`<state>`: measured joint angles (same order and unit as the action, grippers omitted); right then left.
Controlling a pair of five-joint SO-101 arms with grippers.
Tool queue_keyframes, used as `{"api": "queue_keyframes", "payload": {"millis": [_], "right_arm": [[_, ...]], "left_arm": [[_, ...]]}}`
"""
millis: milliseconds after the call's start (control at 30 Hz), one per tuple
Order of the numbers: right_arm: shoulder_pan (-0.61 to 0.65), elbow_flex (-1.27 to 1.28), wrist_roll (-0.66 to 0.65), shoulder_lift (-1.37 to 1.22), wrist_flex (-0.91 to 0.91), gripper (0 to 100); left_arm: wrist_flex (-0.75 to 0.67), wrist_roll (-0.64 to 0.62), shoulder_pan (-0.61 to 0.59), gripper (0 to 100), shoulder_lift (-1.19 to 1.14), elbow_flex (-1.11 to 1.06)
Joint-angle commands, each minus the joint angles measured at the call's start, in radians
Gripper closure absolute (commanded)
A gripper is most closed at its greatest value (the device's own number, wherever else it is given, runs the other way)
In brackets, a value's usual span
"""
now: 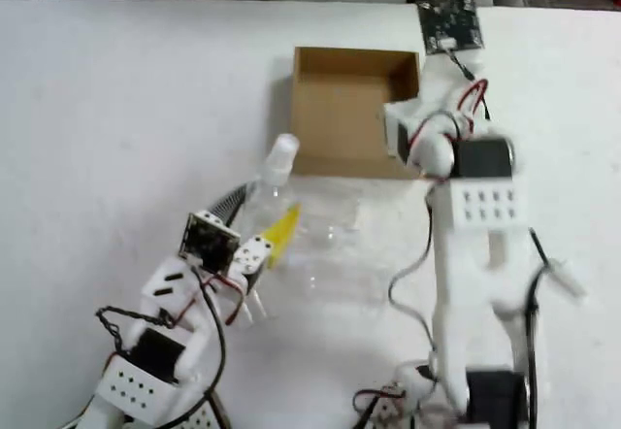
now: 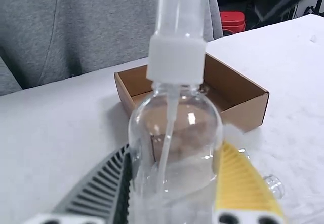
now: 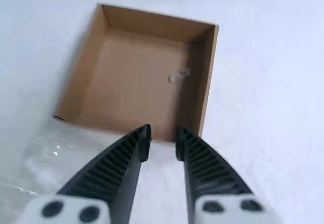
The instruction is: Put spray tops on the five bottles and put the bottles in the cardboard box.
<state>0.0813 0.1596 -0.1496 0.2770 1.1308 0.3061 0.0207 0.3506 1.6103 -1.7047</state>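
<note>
Item one: a clear bottle, round-bodied, standing upright with a white spray top seated on its neck; we see the dip tube running down inside it. In the high view it stands on the white counter, just beside the near left corner of the cardboard box.

Item two: the left end effector, closed around the bottle's lower body. We note one grey ribbed finger and one yellow finger, each pressed to a side of the glass.

Item three: the cardboard box, open-topped, shallow, brown, set toward the far middle of the counter. We record one small clear piece on its floor; we cannot tell what it is.

Item four: further clear bottles lying on the counter just in front of the box, between the two arms. We cannot count them. One bare neck shows near the yellow finger.

Item five: the right end effector, held above the box's near wall, its two dark ribbed fingers at a narrow gap with nothing between them.
</note>
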Motion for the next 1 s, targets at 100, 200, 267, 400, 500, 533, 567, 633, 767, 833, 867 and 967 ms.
{"api": "queue_keyframes", "payload": {"millis": [100,200,267,400,500,533,567,633,767,833,867,967], "right_arm": [[-0.045,-0.169,-0.028,-0.246,-0.031,86.8],[-0.064,-0.256,-0.043,-0.355,-0.03,86.5],[-0.074,-0.315,-0.078,-0.43,-0.03,86.5],[-0.09,-0.414,-0.103,-0.585,-0.03,86.6],[-0.096,-0.5,-0.101,-0.7,-0.03,86.8],[-0.096,-0.529,-0.101,-0.737,-0.028,86.8],[-0.093,-0.554,-0.103,-0.773,-0.025,86.8],[-0.087,-0.592,-0.1,-0.835,-0.024,86.8],[-0.042,-0.652,-0.103,-0.921,0.031,89.6],[-0.021,-0.697,-0.106,-0.947,0.088,95.3],[-0.015,-0.721,-0.106,-0.958,0.12,98.2],[-0.001,-0.789,-0.173,-0.975,0.24,96.9]], "left_arm": [[-0.038,0.011,0.001,98,0.016,0.006],[-0.038,0.011,0.001,98,0.015,0.006],[-0.038,0.011,0.001,98,0.015,0.006],[-0.038,0.011,0.001,98,0.015,0.006],[-0.038,0.011,0.001,98,0.015,0.006],[-0.038,0.011,0.001,98,0.015,0.006],[-0.038,0.011,0.001,98,0.015,0.006],[-0.038,0.011,0.001,98,0.015,0.006],[-0.038,0.011,0.001,98,0.015,0.006],[-0.038,0.011,-0.001,98,0.015,0.006],[-0.038,0.011,-0.004,98,0.015,0.006],[-0.04,0.011,-0.03,98,0.015,0.006]]}}
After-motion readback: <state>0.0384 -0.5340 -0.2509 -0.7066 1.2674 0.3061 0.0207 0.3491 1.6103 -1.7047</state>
